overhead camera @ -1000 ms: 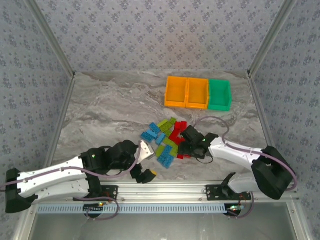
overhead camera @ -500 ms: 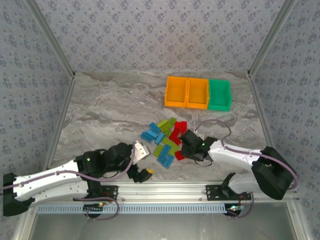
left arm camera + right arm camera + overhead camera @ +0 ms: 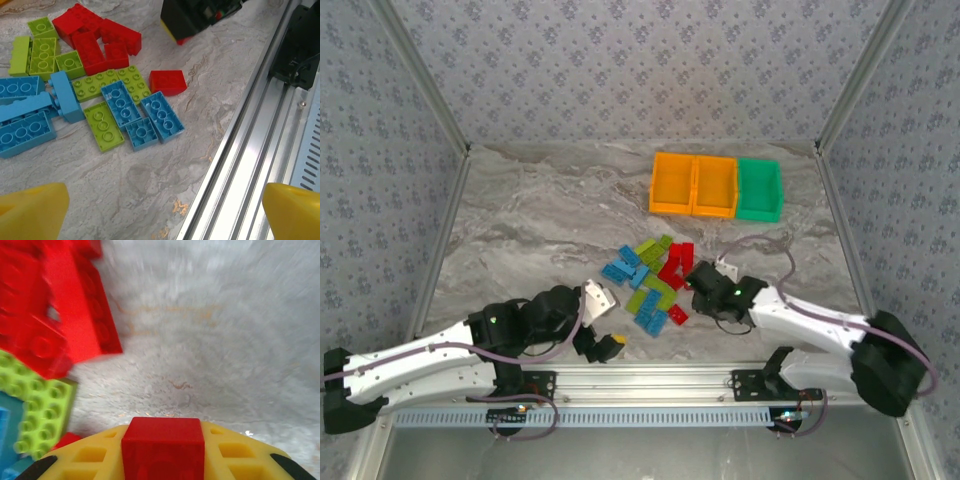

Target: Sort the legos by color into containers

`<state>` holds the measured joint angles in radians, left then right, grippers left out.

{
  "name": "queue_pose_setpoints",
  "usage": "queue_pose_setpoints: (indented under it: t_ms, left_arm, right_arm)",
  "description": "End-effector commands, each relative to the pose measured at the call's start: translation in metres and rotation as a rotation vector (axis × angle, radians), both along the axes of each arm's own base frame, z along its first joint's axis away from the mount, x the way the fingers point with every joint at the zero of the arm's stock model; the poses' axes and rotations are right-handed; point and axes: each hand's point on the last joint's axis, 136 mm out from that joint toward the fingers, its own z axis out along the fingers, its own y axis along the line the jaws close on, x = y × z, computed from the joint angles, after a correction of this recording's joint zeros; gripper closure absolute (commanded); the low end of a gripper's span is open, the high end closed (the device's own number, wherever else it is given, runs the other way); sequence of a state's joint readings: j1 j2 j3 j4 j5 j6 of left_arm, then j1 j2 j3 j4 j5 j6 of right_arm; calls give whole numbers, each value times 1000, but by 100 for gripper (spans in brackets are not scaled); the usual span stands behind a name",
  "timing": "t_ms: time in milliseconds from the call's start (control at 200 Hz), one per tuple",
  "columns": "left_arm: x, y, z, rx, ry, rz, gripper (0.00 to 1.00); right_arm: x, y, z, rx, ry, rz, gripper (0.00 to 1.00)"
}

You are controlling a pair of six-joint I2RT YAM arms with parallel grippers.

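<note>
Legos (image 3: 650, 285), studded plastic bricks in red, blue and lime, lie heaped on the marbled bench (image 3: 540, 220), well short of three open bins (image 3: 695, 186), two orange, one green; my right gripper (image 3: 703, 284) pinches one red brick (image 3: 163, 440), my left gripper (image 3: 603, 322) spread wide.

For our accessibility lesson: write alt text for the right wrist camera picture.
A red brick sits clamped between the right gripper's yellow fingers, low in the frame. Beyond it, blurred, lie more red bricks and a lime green brick on the marbled table.
</note>
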<state>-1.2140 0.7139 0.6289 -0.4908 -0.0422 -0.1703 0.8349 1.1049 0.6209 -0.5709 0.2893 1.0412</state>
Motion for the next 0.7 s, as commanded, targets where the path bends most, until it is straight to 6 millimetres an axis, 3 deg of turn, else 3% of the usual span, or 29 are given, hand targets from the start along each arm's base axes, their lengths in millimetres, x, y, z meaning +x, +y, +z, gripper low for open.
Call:
queue_pose_setpoints:
  t_ms: [0, 140, 255, 430, 570, 695]
  left_arm:
    - [1, -12, 29, -121, -23, -3, 1]
    - [11, -19, 47, -206, -52, 44, 1]
    - [31, -14, 55, -243, -51, 194, 1]
    - [70, 26, 45, -201, -64, 561, 1]
    - [81, 65, 36, -172, -67, 765, 1]
    - [77, 82, 35, -219, -36, 820, 1]
  right_arm:
    - [32, -36, 59, -97, -190, -34, 74]
    - [104, -81, 119, -76, -341, -97, 74]
    - [167, -113, 134, -57, -356, -144, 74]
    - [260, -141, 108, -40, -256, -212, 70]
    - [301, -156, 70, -50, -172, -249, 66]
    - [321, -164, 56, -56, -132, -258, 59]
